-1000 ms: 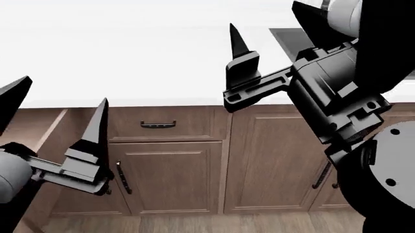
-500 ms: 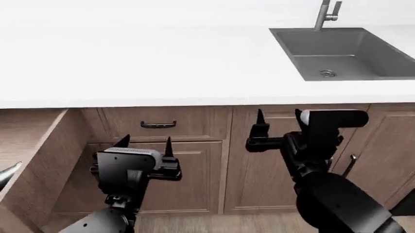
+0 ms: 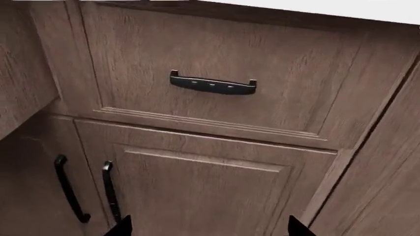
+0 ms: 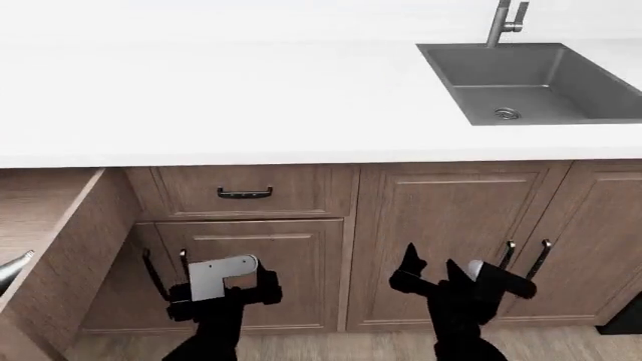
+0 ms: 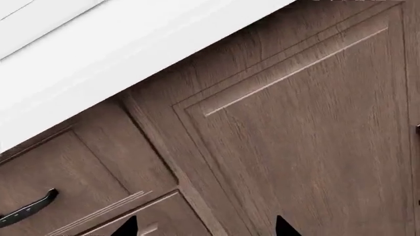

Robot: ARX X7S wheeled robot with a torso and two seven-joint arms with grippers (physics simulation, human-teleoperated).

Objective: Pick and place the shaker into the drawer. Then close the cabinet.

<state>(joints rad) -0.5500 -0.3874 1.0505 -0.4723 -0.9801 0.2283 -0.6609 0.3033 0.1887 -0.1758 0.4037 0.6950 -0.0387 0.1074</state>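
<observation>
Head view: both arms hang low in front of the cabinet fronts, below the white surface (image 4: pixel 201 105). Left pincer (image 4: pixel 222 280) sits before the lower door under the closed small drawer (image 4: pixel 246 192); right pincer (image 4: pixel 434 272) sits before the door beneath the sink (image 4: pixel 531 79). Each wrist view shows two dark fingertips set well apart at the frame edge with bare wood between, so both pincers read as released and carrying nothing. Shaker: not identifiable for certain in any view. The surface shows bare white as far as the frame reaches. The open drawer (image 4: pixel 50 226) juts out at far left of the head view, but its inside is mostly cut off, so I cannot tell whether the shaker lies in it. A grey object (image 4: pixel 12 269) pokes in at the left edge in that drawer; unidentifiable. Judgement: the step in hand depends on the drawer's contents. If the shaker is not among them, the pick has not begun and the head must pan to find it. If the shaker is inside, what remains is the close: bring the left pincer to the open drawer's front and push it flush, keeping the fingers clear of the neighbouring handles (image 3: pixel 85 189).
</observation>
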